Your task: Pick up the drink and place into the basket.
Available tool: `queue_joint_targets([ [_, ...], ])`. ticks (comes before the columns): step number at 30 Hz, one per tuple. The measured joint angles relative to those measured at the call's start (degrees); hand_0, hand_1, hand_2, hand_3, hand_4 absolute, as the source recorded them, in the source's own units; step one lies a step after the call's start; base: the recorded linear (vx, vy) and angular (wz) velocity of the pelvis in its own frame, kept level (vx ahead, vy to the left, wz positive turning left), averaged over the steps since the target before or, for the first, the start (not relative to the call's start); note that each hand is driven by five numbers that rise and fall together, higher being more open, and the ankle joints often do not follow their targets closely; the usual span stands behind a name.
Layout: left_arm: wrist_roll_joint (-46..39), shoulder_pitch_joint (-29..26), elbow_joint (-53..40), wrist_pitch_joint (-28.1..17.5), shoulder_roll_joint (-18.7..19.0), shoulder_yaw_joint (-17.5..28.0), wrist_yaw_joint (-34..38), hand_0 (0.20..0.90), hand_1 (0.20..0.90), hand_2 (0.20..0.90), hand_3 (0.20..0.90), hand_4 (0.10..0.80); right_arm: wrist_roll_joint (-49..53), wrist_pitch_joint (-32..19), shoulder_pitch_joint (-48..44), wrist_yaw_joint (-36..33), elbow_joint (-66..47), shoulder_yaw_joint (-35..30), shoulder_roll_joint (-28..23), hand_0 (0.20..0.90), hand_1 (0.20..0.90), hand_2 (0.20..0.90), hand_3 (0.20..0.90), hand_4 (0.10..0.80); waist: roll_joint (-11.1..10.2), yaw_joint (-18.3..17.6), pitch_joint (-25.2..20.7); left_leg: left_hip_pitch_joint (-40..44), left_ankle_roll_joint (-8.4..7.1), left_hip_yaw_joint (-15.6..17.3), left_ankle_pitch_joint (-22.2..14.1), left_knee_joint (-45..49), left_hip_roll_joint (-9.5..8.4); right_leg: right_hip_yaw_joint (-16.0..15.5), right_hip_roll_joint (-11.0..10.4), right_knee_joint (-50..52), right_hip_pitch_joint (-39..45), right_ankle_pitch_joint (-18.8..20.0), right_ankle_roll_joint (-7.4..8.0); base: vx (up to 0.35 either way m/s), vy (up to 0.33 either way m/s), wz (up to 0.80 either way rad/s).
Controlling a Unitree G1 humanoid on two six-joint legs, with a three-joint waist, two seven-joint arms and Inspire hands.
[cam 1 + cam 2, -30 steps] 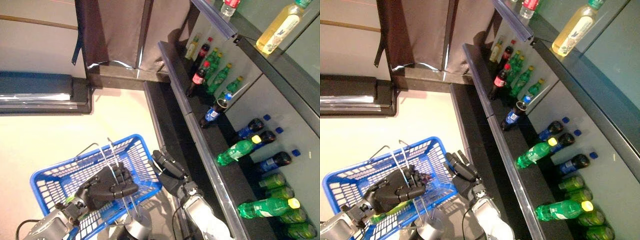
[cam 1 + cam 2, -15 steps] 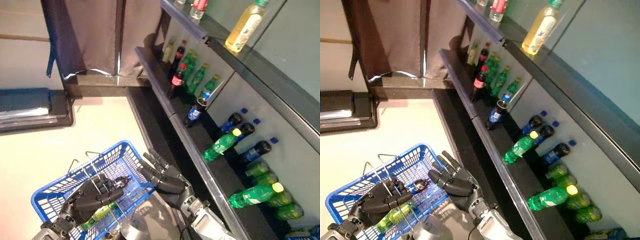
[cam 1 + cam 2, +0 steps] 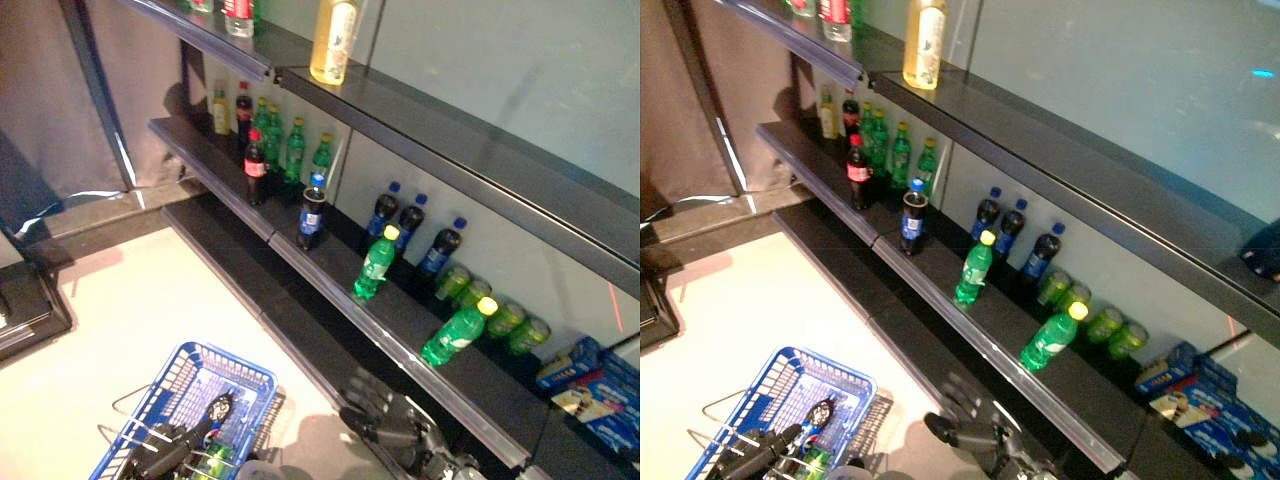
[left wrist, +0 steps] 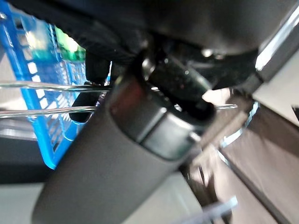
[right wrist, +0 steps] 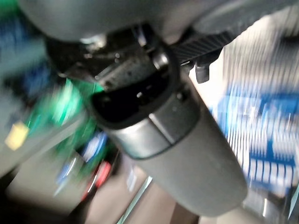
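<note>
The blue basket (image 3: 200, 385) hangs low at the left. My left hand (image 3: 160, 458) is shut on its thin wire handles (image 4: 46, 86). A dark drink (image 3: 220, 408) and a green drink (image 3: 217, 460) lie in the basket. My right hand (image 3: 385, 425) is open and empty, to the right of the basket and below the front edge of the lower shelf (image 3: 330, 290). On that shelf stand a green bottle with a yellow cap (image 3: 376, 264) and a dark bottle with a blue label (image 3: 311, 212). Another green bottle (image 3: 455, 335) stands further right.
More green, dark and red-label bottles (image 3: 254, 168) stand along the back of the lower shelf. A yellow bottle (image 3: 333, 40) stands on the upper shelf. Blue boxes (image 3: 595, 385) lie at the far right. Pale floor (image 3: 130, 300) lies left of the shelves.
The camera has swung up toward the shelves, so the whole picture has shifted. My right hand has drawn away from the basket's rim toward the shelf. The left hand still holds the handles.
</note>
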Motion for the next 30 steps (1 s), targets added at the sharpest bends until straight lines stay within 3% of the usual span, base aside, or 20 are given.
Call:
queue_joint_targets([
  [4, -0.15, -2.32, 4.56, -1.06, -1.56, -1.99, 2.34, 0.3, 0.3, 0.3, 0.2, 0.1, -4.47, -1.67, -1.32, -2.16, 11.84, 0.37, 0.11, 0.9, 0.9, 0.9, 0.9, 0.8, 1.35, -1.38, 0.09, 0.14, 0.16, -1.1, 2.21, -2.35, 0.23, 0.46, 0.49, -0.08, -0.94, -0.08, -0.21, -0.203, -0.079, 0.17],
  [9, -0.64, -3.83, 11.26, -1.9, -5.04, -2.05, 3.19, 0.3, 0.3, 0.3, 0.2, 0.1, -8.8, -3.23, -4.46, -5.67, 25.08, 1.3, 1.71, 0.9, 0.9, 0.9, 0.9, 0.8, 4.98, -1.47, 0.14, -1.34, -0.18, -0.43, 2.29, -3.06, 1.19, 0.24, 1.29, -0.13, -1.96, 0.5, -0.69, -0.178, 0.036, 0.03],
  [10, -0.64, -4.02, 11.62, -2.05, -5.41, -2.11, 3.19, 0.3, 0.3, 0.3, 0.2, 0.1, -9.41, -3.86, -4.43, -6.09, 26.28, 1.22, 2.14, 0.9, 0.9, 0.9, 0.9, 0.8, 5.38, -1.61, 0.06, -2.01, -0.03, 0.91, 2.21, -3.07, 1.58, -0.47, 1.38, -0.13, -1.92, 0.91, -1.12, -0.124, 0.25, 0.52],
  [11, -0.69, -5.33, 13.03, -2.37, -6.05, -2.33, 3.33, 0.3, 0.3, 0.3, 0.2, 0.1, -10.4, -4.29, -5.5, -7.21, 27.91, 1.09, 2.78, 0.9, 0.9, 0.9, 0.9, 0.8, 5.76, -2.89, 0.25, -3.24, 1.49, 6.14, 1.12, -3.05, 2.74, -2.84, 1.16, -0.9, -1.66, 1.71, -1.44, -0.066, 0.264, 0.91],
  [12, -0.66, -8.04, 15.55, -3.04, -6.68, -2.86, 4.45, 0.3, 0.3, 0.3, 0.2, 0.1, -10.53, -4.65, -5.83, -8.24, 29.05, 0.69, 3.23, 0.9, 0.9, 0.9, 0.9, 0.8, 5.71, -3.97, 0.68, -4.01, 1.96, 10.22, -1.51, -2.82, 3.11, -5.92, -0.28, -1.64, -1.63, 2.23, -1.53, -0.026, 0.305, 0.99],
  [13, -0.64, -9.65, 17.23, -3.55, -6.71, -2.84, 4.86, 0.3, 0.3, 0.3, 0.2, 0.1, -10.61, -4.69, -6.7, -8.39, 30.57, -0.09, 3.92, 0.9, 0.9, 0.9, 0.9, 0.8, 4.7, -4.14, 1.19, -4.07, 2.6, 11.77, -1.16, -1.31, 3.03, -6.91, -1.46, -1.96, -1.16, 2.3, -1.35, 0.06, 0.299, 0.73],
  [15, -0.64, -10.31, 19.31, -3.58, -7.23, -3.4, 5.39, 0.3, 0.3, 0.3, 0.2, 0.1, -11.07, -4.69, -8.47, -9.67, 34.03, -1.44, 4.18, 0.9, 0.9, 0.9, 0.9, 0.8, 5.48, -4.24, 1.53, -3.45, 2.48, 11.62, -1.5, 4.97, 2.33, -7.6, -3.4, -1.3, -1.26, 1.82, -0.56, 0.103, 0.35, 0.22],
  [16, -0.69, -10.41, 20.01, -3.85, -8.45, -3.78, 5.62, 0.3, 0.3, 0.3, 0.2, 0.1, -11.48, -5.25, -8.76, -9.8, 36.3, -3.28, 4.13, 0.9, 0.9, 0.9, 0.9, 0.8, 6.59, -5.24, 1.74, -2.4, 0.79, 11.51, -3.85, 6.25, 1.7, -7.22, -4.48, 0.28, -1.35, 1.34, 0.37, 0.136, 0.439, 0.21],
  [18, -0.75, -10.49, 21.5, -5.43, -9.5, -3.79, 5.78, 0.3, 0.3, 0.3, 0.2, 0.1, -12.32, -5.97, -10.56, -9.34, 41.82, -8.67, 7.37, 0.9, 0.9, 0.9, 0.9, 0.8, 5.4, -6.49, 2.42, -1.78, 2.63, 12.18, -4.33, 6.3, -1.62, -2.15, -7.2, 3.02, -1.82, -0.02, 2.34, 0.238, 0.549, 0.22],
  [19, -0.7, -10.55, 22.61, -5.46, -9.47, -4.09, 5.84, 0.3, 0.3, 0.3, 0.2, 0.1, -12.95, -7.56, -12.2, -9.23, 46.17, -10.38, 9.55, 0.9, 0.9, 0.9, 0.9, 0.8, 4.8, -6.58, 2.54, -1.71, 2.97, 14.03, -4.88, 5.73, -2.52, -1.02, -8.51, 2.71, -1.21, -0.25, 2.76, 0.252, 0.469, 0.04],
  [22, -0.45, -11.36, 23.5, -5.37, -8.16, -4.16, 6.42, 0.3, 0.3, 0.3, 0.2, 0.1, -14.77, -9.69, -15.48, -10.16, 52.97, -13.63, 13.37, 0.9, 0.9, 0.9, 0.9, 0.8, 1.88, -7.37, 2.65, -1.76, 4.48, 15.84, -5.79, 7.02, -4.26, -1.0, -10.92, 4.03, -1.43, 0.45, 3.11, 0.198, 0.427, 0.04],
  [24, 0.33, -13.24, 24.26, -4.67, -7.63, -4.4, 6.43, 0.3, 0.3, 0.3, 0.2, 0.1, -14.71, -11.34, -16.62, -11.18, 54.84, -16.36, 14.83, 0.9, 0.9, 0.9, 0.9, 0.8, 1.66, -7.44, 4.48, -1.94, 5.64, 15.96, -7.52, 9.86, -4.56, -0.89, -12.44, 9.09, -2.21, 0.67, 3.02, 0.177, 0.495, 0.11],
  [26, 0.5, -13.33, 24.89, -4.62, -7.29, -6.04, 6.62, 0.3, 0.3, 0.3, 0.2, 0.1, -14.73, -11.55, -17.39, -12.75, 54.61, -16.7, 14.9, 0.9, 0.9, 0.9, 0.9, 0.8, 1.8, -7.43, 4.73, -0.35, 6.65, 16.21, -7.74, 8.47, -5.52, -1.04, -14.49, 18.38, -6.92, 1.99, 1.91, 0.078, 0.412, -0.01],
  [27, 0.89, -13.2, 24.88, -4.32, -7.01, -7.23, 6.63, 0.3, 0.3, 0.3, 0.2, 0.1, -14.73, -11.5, -18.13, -14.24, 54.64, -16.72, 14.65, 0.9, 0.9, 0.9, 0.9, 0.8, 2.37, -7.4, 5.05, 1.02, 7.77, 16.57, -7.1, 6.47, -5.98, -1.09, -15.79, 22.82, -9.4, 5.02, 1.85, 0.094, 0.513, -0.06],
  [28, 1.31, -13.14, 24.76, -4.31, -6.82, -8.42, 6.63, 0.3, 0.3, 0.3, 0.2, 0.1, -14.72, -11.5, -18.61, -15.48, 54.37, -16.9, 14.51, 0.9, 0.9, 0.9, 0.9, 0.8, 2.67, -7.34, 5.24, 1.9, 8.88, 16.98, -6.43, 4.74, -6.79, -1.27, -16.2, 25.32, -11.48, 7.01, 1.71, 0.128, 0.525, -0.02],
  [29, 1.33, -13.21, 24.58, -4.08, -6.26, -9.84, 6.64, 0.3, 0.3, 0.3, 0.2, 0.1, -14.63, -11.42, -19.49, -16.54, 54.64, -17.25, 14.5, 0.9, 0.9, 0.9, 0.9, 0.8, 3.36, -7.65, 5.5, 2.27, 9.72, 16.21, -5.55, 3.11, -6.92, 1.03, -14.54, 27.23, -13.26, 5.09, 2.88, 0.116, 0.282, 0.09],
  [30, 1.33, -13.24, 24.46, -4.07, -5.95, -10.68, 6.64, 0.3, 0.3, 0.3, 0.2, 0.1, -14.42, -11.42, -19.74, -16.88, 54.46, -17.24, 14.55, 0.9, 0.9, 0.9, 0.9, 0.8, 3.74, -7.96, 5.53, 2.04, 9.77, 16.19, -5.4, 2.91, -6.8, 1.61, -13.0, 27.39, -13.69, 3.88, 2.82, 0.163, 0.195, 0.34],
])
